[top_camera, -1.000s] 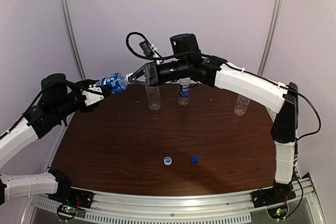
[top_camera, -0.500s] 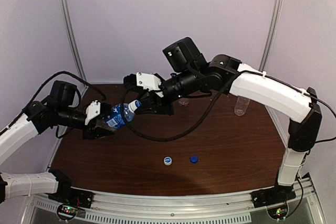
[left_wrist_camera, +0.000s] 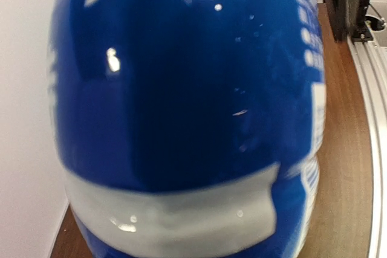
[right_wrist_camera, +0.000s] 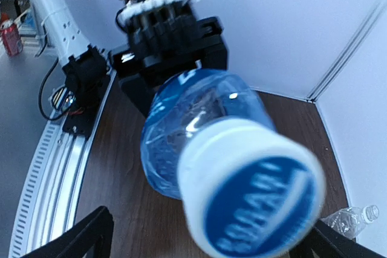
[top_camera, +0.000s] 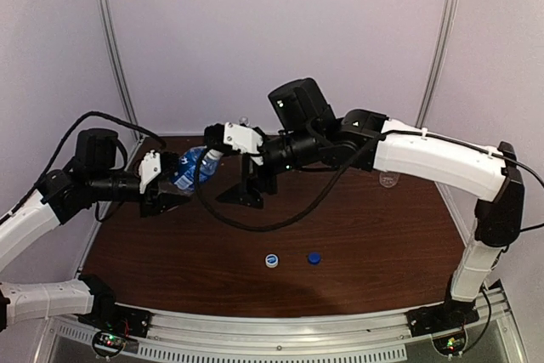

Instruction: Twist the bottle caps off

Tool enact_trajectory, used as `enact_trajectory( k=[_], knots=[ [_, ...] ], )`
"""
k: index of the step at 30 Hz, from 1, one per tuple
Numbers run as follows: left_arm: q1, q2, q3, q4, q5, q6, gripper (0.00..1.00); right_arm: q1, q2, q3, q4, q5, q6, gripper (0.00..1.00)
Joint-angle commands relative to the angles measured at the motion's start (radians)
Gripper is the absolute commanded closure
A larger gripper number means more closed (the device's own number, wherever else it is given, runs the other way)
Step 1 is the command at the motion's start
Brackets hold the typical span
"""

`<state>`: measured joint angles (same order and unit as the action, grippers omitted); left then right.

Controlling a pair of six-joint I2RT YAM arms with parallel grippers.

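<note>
My left gripper (top_camera: 170,183) is shut on a clear bottle (top_camera: 189,167) with a blue label, held in the air and tilted with its neck toward the right arm. That label (left_wrist_camera: 181,101) fills the left wrist view and hides the fingers. The bottle's white cap with a blue top (right_wrist_camera: 254,197) is on the neck. My right gripper (top_camera: 224,166) stands open, one finger on each side of the cap, not touching it. In the right wrist view its fingertips (right_wrist_camera: 87,234) sit far out at the bottom corners. Two loose caps lie on the table: white-and-blue (top_camera: 272,259) and dark blue (top_camera: 314,257).
A clear bottle (top_camera: 391,178) stands at the back right of the brown table (top_camera: 365,244), mostly behind the right arm; another shows in the right wrist view (right_wrist_camera: 351,219). White walls close the back. The metal rail (top_camera: 280,329) runs along the near edge.
My right gripper has opened wide around the cap. Both arms came forward and down from the back of the table, the bottle still in the left gripper.
</note>
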<state>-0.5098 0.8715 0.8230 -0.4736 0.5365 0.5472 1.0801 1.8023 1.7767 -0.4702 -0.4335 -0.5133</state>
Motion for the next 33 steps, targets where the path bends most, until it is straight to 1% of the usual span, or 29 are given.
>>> enact_trajectory(
  k=[1, 2, 4, 6, 7, 9, 11, 19, 20, 23, 28, 33],
  knots=[
    [-0.003, -0.018, -0.04, 0.185, -0.222, 0.031, 0.66, -0.087, -0.079, -0.01, 0.222, -0.087, 0.443, 0.0],
    [-0.002, -0.02, -0.047, 0.208, -0.264, 0.052, 0.66, -0.111, -0.073, -0.002, 0.251, -0.091, 0.56, 0.0],
    [-0.003, -0.02, -0.063, 0.266, -0.35, 0.107, 0.66, -0.148, -0.058, 0.001, 0.308, -0.116, 0.765, 0.06],
    [-0.003, -0.019, -0.079, 0.328, -0.44, 0.157, 0.66, -0.154, -0.038, 0.02, 0.315, -0.107, 0.876, 0.15],
    [-0.003, -0.016, -0.084, 0.357, -0.479, 0.183, 0.66, -0.152, -0.021, 0.05, 0.284, -0.094, 0.899, 0.18],
    [-0.002, -0.013, -0.09, 0.407, -0.553, 0.23, 0.67, -0.149, 0.015, 0.117, 0.196, -0.052, 0.921, 0.2],
    [-0.002, -0.011, -0.091, 0.437, -0.589, 0.261, 0.66, -0.147, 0.037, 0.153, 0.157, -0.031, 0.934, 0.2],
    [-0.004, -0.005, -0.105, 0.466, -0.628, 0.321, 0.67, -0.147, 0.105, 0.246, 0.11, -0.097, 0.982, 0.21],
    [-0.005, -0.003, -0.107, 0.466, -0.632, 0.33, 0.67, -0.146, 0.112, 0.251, 0.119, -0.108, 0.988, 0.22],
    [-0.011, 0.005, -0.114, 0.507, -0.648, 0.363, 0.67, -0.145, 0.142, 0.297, 0.103, -0.112, 0.996, 0.33],
    [-0.013, 0.012, -0.114, 0.525, -0.667, 0.389, 0.67, -0.145, 0.165, 0.317, 0.077, -0.108, 1.002, 0.34],
    [-0.013, 0.015, -0.114, 0.53, -0.667, 0.381, 0.67, -0.144, 0.183, 0.329, 0.055, -0.115, 0.998, 0.35]
  ],
)
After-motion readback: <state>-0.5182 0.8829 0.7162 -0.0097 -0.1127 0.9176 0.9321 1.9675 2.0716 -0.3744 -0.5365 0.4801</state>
